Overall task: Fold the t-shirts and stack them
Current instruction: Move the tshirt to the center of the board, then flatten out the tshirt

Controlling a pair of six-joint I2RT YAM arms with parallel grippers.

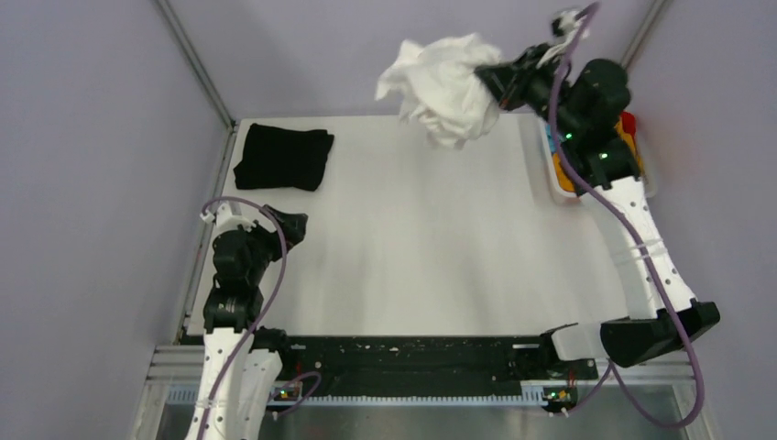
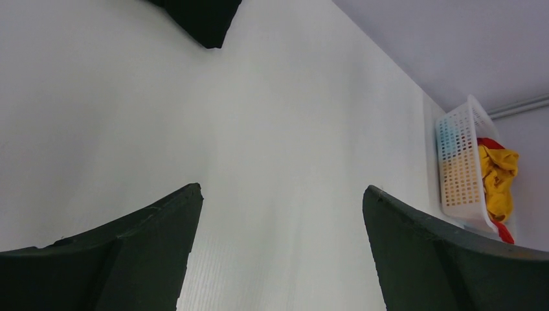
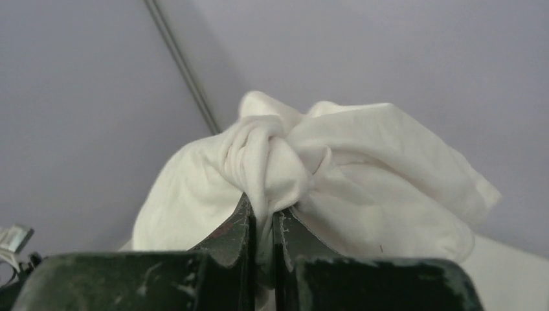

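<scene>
A white t-shirt [image 1: 444, 87] hangs bunched in the air above the table's far edge, with my right gripper [image 1: 490, 84] shut on a pinch of it. In the right wrist view the cloth [image 3: 324, 162] bulges over the closed jaws of that gripper [image 3: 264, 210]. A black t-shirt [image 1: 284, 158] lies folded flat at the far left of the table; its corner [image 2: 204, 19] shows at the top of the left wrist view. My left gripper [image 1: 291, 227] hovers near the left edge, open and empty, its fingertips [image 2: 191, 194] wide apart over bare table.
A white lattice basket [image 1: 561, 174] with red and yellow cloth [image 2: 495, 175] stands at the table's far right edge, under my right arm. Grey walls close in on both sides and behind. A black rail [image 1: 412, 353] runs along the near edge.
</scene>
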